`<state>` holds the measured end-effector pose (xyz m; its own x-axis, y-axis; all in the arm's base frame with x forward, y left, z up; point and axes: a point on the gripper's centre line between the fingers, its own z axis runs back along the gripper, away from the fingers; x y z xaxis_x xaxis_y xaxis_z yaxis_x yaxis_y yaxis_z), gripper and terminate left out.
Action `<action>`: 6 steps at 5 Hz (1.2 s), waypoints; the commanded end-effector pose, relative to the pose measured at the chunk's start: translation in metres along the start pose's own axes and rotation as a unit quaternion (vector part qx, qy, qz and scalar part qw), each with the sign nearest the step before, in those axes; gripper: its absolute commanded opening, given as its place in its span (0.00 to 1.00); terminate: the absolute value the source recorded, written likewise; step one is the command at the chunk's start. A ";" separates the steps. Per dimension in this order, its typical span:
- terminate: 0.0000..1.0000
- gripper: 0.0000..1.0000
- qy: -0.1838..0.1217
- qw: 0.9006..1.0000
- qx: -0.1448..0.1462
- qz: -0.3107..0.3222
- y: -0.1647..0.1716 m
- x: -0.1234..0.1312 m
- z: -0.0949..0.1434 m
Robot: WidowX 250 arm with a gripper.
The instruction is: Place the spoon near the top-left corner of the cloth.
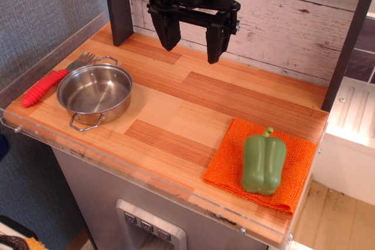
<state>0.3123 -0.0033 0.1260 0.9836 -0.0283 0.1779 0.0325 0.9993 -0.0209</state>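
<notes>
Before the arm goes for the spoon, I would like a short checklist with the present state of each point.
1. Claw is open and holds nothing: ok.
2. Spoon lies free at the table's left edge, red handle fully in view: ok.
3. Room around the spoon: not ok, its pronged head sits close beside the pot; whether they touch, cannot tell.
4. Claw is above the spoon: not ok, it hangs over the back of the table, well to the right of it.
5. Cloth lies flat at front right: ok.
6. Top-left corner of the cloth is free: ok, the green pepper covers only the middle and right.
</notes>
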 end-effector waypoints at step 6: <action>0.00 1.00 -0.017 0.999 0.011 0.031 0.230 -0.061 -0.022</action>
<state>0.2619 0.2216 0.0741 0.9841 0.0349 0.1743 -0.0277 0.9987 -0.0433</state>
